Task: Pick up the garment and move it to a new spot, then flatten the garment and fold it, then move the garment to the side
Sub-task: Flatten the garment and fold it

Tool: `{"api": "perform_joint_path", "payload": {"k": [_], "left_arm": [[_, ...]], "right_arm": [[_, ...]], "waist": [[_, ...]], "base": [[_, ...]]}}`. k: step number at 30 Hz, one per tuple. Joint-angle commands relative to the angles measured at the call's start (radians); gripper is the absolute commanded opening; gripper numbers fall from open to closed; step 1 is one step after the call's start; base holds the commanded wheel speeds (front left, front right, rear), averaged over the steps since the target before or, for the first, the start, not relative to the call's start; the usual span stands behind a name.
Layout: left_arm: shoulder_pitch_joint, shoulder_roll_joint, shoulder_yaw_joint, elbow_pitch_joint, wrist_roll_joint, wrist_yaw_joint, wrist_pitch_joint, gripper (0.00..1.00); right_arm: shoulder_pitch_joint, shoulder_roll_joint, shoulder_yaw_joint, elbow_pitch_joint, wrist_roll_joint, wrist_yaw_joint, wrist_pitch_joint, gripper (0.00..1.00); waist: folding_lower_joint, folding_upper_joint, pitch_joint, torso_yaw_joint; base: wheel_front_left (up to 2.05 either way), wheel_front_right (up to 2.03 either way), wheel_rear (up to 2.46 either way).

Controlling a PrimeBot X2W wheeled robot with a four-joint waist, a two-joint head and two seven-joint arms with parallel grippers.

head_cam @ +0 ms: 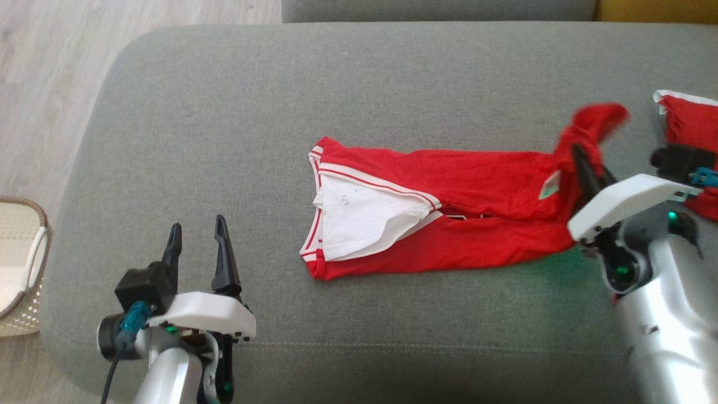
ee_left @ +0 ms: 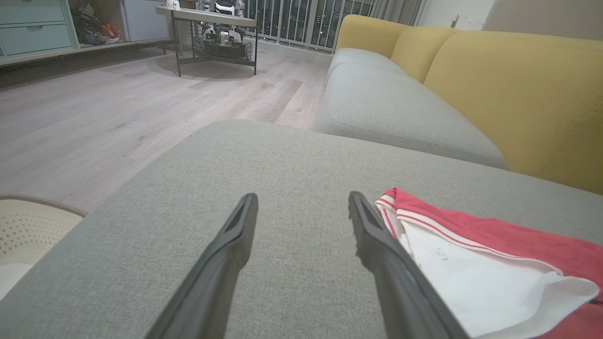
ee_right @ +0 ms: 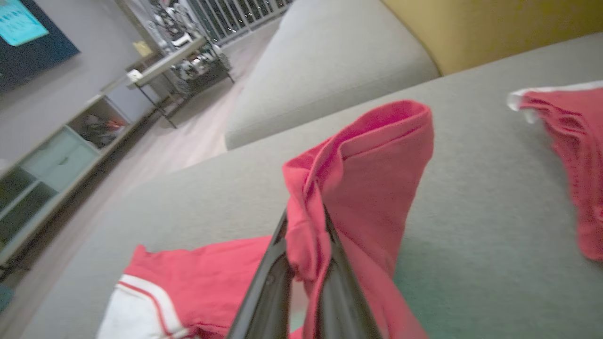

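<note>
A red garment (head_cam: 477, 224) (ee_left: 494, 235) (ee_right: 372, 179) lay stretched lengthwise across the middle of a grey cushion (head_cam: 336, 84), roughly folded in half along its length, with its white-and-red striped trim turned toward the cushion's left end. There the fabric gaped to show a white inner face bearing a few faint dark marks, too small to read. A small pale label (head_cam: 551, 185) sat on the cloth toward the cushion's right end, its print also illegible. The right gripper (head_cam: 583, 160) (ee_right: 305, 214), fingers pinched nearly together, had hold of that end of the garment and lifted a red fold clear of the cushion, the cloth draping over and between the dark fingers. The left gripper (head_cam: 196, 227) (ee_left: 301, 200) hung over the cushion's front-left part with its fingers spread wide and nothing between them, just short of the garment's striped trim. A second red piece of clothing (head_cam: 690, 129) (ee_right: 574, 155) with a white edge lay at the cushion's far right. A pale perforated basket (head_cam: 22, 264) (ee_left: 28, 226) stood on the floor beside the cushion's left end.
</note>
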Motion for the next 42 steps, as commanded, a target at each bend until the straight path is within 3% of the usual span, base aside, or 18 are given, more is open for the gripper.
{"api": "perform_joint_path", "payload": {"k": [1, 8, 14, 19, 27, 36, 37, 38, 42], "left_arm": [[-0.022, 0.003, 0.036, -0.028, 0.003, -0.006, -0.012, 1.00], [-0.021, 0.003, 0.025, -0.016, -0.004, -0.012, -0.012, 1.00], [-0.021, 0.003, 0.012, -0.013, -0.012, -0.008, -0.012, 1.00], [-0.016, 0.003, -0.003, -0.010, -0.031, 0.001, -0.012, 1.00], [-0.010, 0.003, -0.009, -0.005, -0.035, 0.006, -0.012, 1.00], [-0.020, 0.003, -0.023, -0.018, -0.036, 0.012, -0.012, 1.00], [-0.021, 0.003, -0.024, -0.024, -0.033, 0.013, -0.012, 1.00], [-0.022, 0.003, -0.024, -0.030, -0.034, 0.015, -0.012, 1.00], [-0.022, 0.003, -0.024, -0.043, -0.035, 0.019, -0.012, 1.00]], "right_arm": [[0.008, 0.015, 0.037, -0.065, 0.027, 0.000, 0.015, 0.00], [0.117, 0.078, 0.154, -0.313, 0.204, 0.000, 0.116, 0.00], [0.149, 0.085, 0.271, -0.393, 0.384, 0.000, 0.128, 0.00], [0.133, 0.085, 0.374, -0.344, 0.465, 0.000, 0.091, 0.00], [0.056, 0.085, 0.520, -0.167, 0.550, 0.000, -0.008, 0.00], [-0.053, 0.085, 0.632, 0.007, 0.642, 0.000, -0.147, 0.00], [-0.063, 0.085, 0.647, 0.023, 0.648, 0.000, -0.152, 0.44], [-0.070, 0.085, 0.661, 0.038, 0.657, 0.000, -0.156, 1.00], [-0.092, 0.085, 0.715, 0.044, 0.708, 0.000, -0.185, 1.00]], "waist": [[0.0000, -0.0001, -0.003, 0.000], [0.0000, -0.0001, -0.013, 0.023], [0.0000, -0.0001, -0.007, 0.067], [0.0000, -0.0001, -0.003, 0.109], [0.0000, -0.0001, -0.009, 0.163], [0.0000, -0.0001, 0.023, 0.209], [0.0000, -0.0001, 0.030, 0.212], [0.0000, -0.0001, 0.034, 0.214], [0.0000, -0.0001, 0.046, 0.218]], "base": [[0.00, 0.00, 0.00], [0.00, 0.00, 0.00], [0.00, 0.00, 0.00], [0.00, 0.00, 0.00], [0.00, 0.00, 0.00], [0.00, 0.00, 0.00], [0.00, 0.00, 0.00], [0.00, 0.00, 0.00], [0.00, 0.00, 0.00]]}}
